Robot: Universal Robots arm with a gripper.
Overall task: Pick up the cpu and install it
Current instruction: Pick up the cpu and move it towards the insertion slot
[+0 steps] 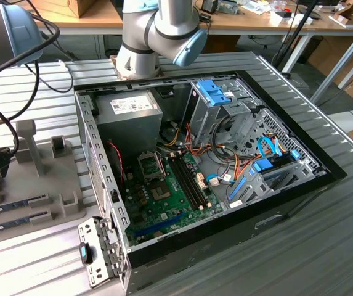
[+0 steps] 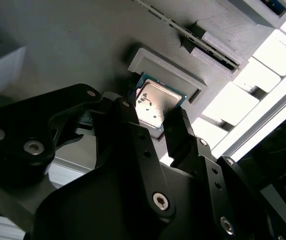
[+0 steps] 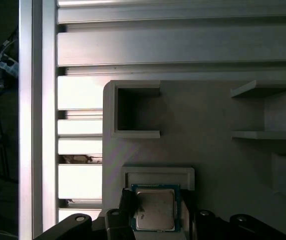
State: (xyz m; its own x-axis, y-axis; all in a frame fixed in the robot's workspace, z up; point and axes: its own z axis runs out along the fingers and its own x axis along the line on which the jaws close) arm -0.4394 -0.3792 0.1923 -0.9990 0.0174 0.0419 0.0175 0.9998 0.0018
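Exterior view, workplace: an open black-framed computer case (image 1: 324, 169) lies on the ribbed grey metal surface (image 1: 287, 259), with a green circuit board (image 1: 170, 200) and a grey box power supply (image 1: 130, 108) inside.
Exterior view, parts holder: a flat grey moulded holder plate (image 1: 40, 206) lies on the surface beside the case, toward the exterior view's left.
Exterior view, arm: the silver-and-blue robot arm (image 1: 158, 31) stands behind the case.
Second wrist view, task part: the cpu (image 2: 155, 100), a small flat square chip with a shiny silver-grey metal top and a green rim, lies flat on the holder plate (image 2: 83, 45) against a raised grey corner ledge (image 2: 167, 70).
Second wrist view, end effector: the black end effector (image 2: 152, 119) straddles the cpu.
First wrist view, key relation: the cpu (image 3: 155, 210) sits centred within the end effector (image 3: 156, 220), directly below it, with one black side at each opposite chip edge.
First wrist view, long axis: none marked; the chip is near square, its edges parallel to the ledge (image 3: 157, 175).
End effector state: clamped on the chip or merely close beside it cannot be told.
Judged status: cpu not yet lifted.
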